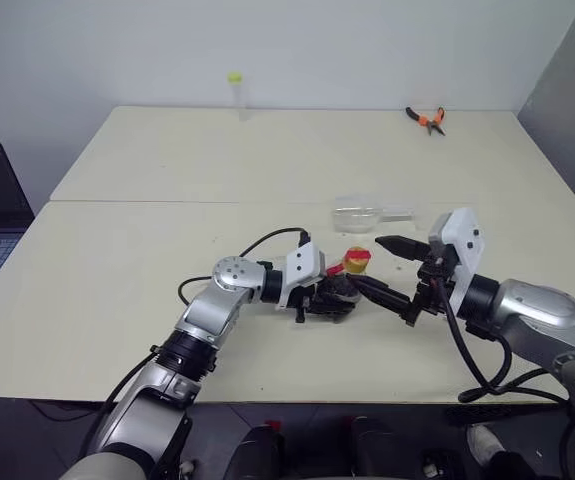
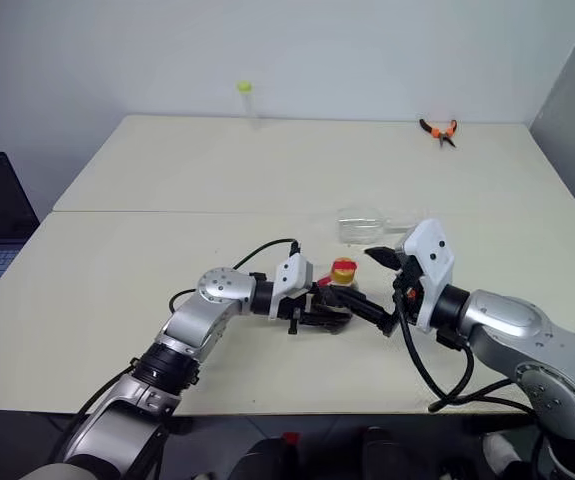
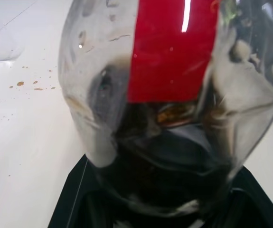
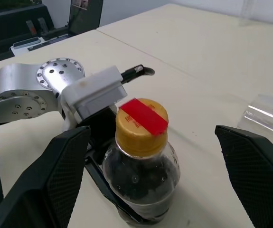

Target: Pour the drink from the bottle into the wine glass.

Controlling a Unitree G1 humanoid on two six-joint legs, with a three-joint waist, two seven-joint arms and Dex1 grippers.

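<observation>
Small clear plastic bottle [image 4: 141,175] w/ yellow cap stood upright in middle of table's [image 1: 117,300] front half, clamped low on its body by left gripper [image 1: 339,297]; right gripper [image 1: 392,268] spread wide round cap; bottle prob. light, soft-walled, slick; clear wine glass [image 1: 359,214] lay tipped beyond, fragile, take by stem.

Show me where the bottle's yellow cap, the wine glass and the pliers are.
yellow cap [image 4: 141,127], right wrist view, on its side wall.
wine glass [image 1: 357,214], left eye view, on its lying bowl.
pliers [image 1: 428,119], left eye view, on the orange handles.
</observation>
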